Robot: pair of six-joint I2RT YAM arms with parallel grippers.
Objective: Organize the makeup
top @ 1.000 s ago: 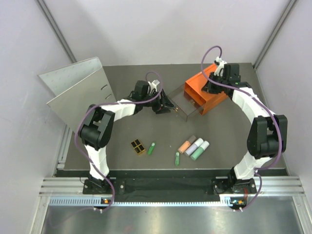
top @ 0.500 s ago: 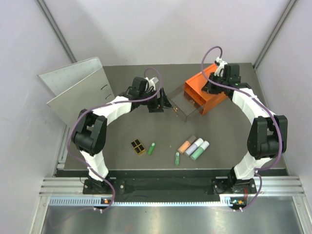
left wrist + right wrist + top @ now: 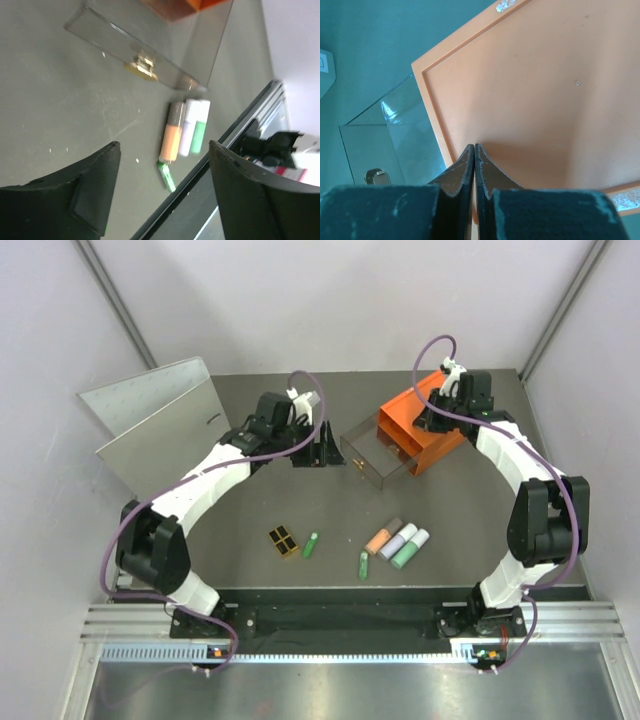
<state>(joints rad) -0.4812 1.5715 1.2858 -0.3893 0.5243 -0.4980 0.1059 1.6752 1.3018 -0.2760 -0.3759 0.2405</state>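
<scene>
Black fingers of my left end effector (image 3: 323,448) stand apart, holding nothing, just beside the front of the clear plastic drawer (image 3: 372,452), which is pulled out of the orange drawer box (image 3: 428,428). My right end effector (image 3: 474,146) is pinched together over that box's top; I cannot confirm contact. All the makeup lies nearer me on the grey tabletop (image 3: 250,510). The orange tube (image 3: 380,538), lavender-white tube (image 3: 398,540) and mint-green tube (image 3: 411,549) lie side by side. A slim green stick (image 3: 311,545) is by the square black-and-gold palette (image 3: 284,541), and a second green stick (image 3: 363,565) lies apart. Risks, as I judge them: round tubes rolling from a shallow pinch, or a bump shifting the drawer.
</scene>
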